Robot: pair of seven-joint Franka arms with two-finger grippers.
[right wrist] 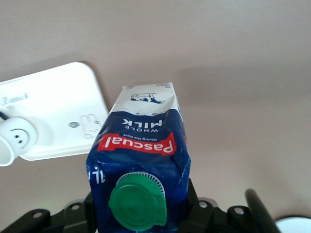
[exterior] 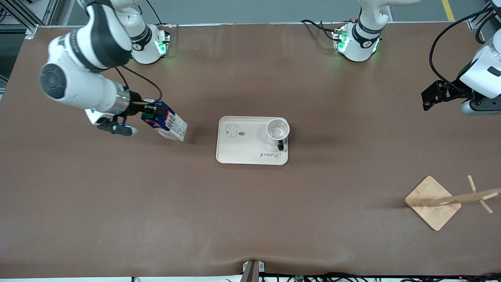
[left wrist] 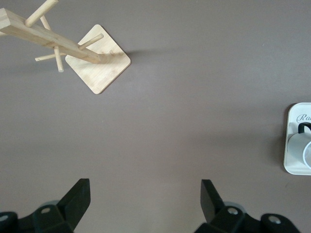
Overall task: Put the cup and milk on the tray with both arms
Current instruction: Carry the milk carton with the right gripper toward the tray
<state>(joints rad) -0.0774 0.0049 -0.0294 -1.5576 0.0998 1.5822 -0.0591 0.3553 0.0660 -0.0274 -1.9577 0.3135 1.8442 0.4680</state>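
The milk (exterior: 168,123), a dark blue carton with a green cap (right wrist: 138,201), hangs tilted above the table beside the tray on the right arm's end. My right gripper (exterior: 150,111) (right wrist: 141,206) is shut on its upper part, one finger on each side. The cream tray (exterior: 242,149) (right wrist: 58,97) lies mid-table. The white cup (exterior: 278,131) (right wrist: 14,141) stands on the tray's corner toward the left arm's end, its handle turned toward the front camera. My left gripper (exterior: 427,100) (left wrist: 145,193) waits open and empty over the table at the left arm's end.
A wooden mug stand (exterior: 432,201) (left wrist: 97,60) with a square base and pegs stands near the left arm's end, nearer to the front camera than the tray. The brown table cover (exterior: 250,219) spreads bare around the tray.
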